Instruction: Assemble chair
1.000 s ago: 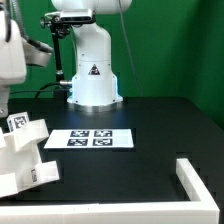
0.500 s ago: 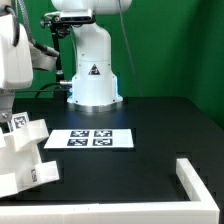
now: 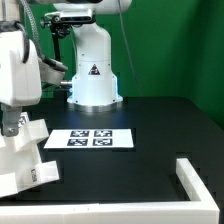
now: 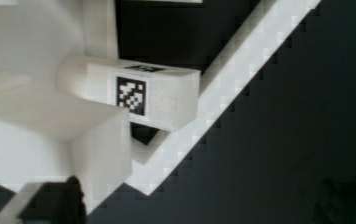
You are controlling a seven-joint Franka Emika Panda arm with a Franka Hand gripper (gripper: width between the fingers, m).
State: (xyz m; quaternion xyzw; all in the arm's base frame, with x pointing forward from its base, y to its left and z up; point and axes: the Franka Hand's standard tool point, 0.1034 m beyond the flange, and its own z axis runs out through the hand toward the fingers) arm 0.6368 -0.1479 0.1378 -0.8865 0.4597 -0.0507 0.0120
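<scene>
Black table (image 3: 150,115), green backdrop behind. Chair parts (image 3: 22,160) lie at the exterior view's left edge of the table, just beside the marker board (image 3: 90,139). Gripper (image 3: 12,125) hangs directly over the parts, jaws fully apart, holding nothing. Corner rail (image 3: 198,180) well apart from the marker board, toward the exterior view's right.

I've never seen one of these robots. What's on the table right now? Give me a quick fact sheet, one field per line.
Surface: black table
Robot: white arm base at the back
Gripper: at the exterior view's left, above the chair parts; its fingers are not clearly visible
Chair parts: chunky white pieces with a marker tag, at the exterior view's left edge
Marker board: flat white sheet with four tags, mid-table
Corner rail: low white L-shaped rail, near the exterior view's right
</scene>
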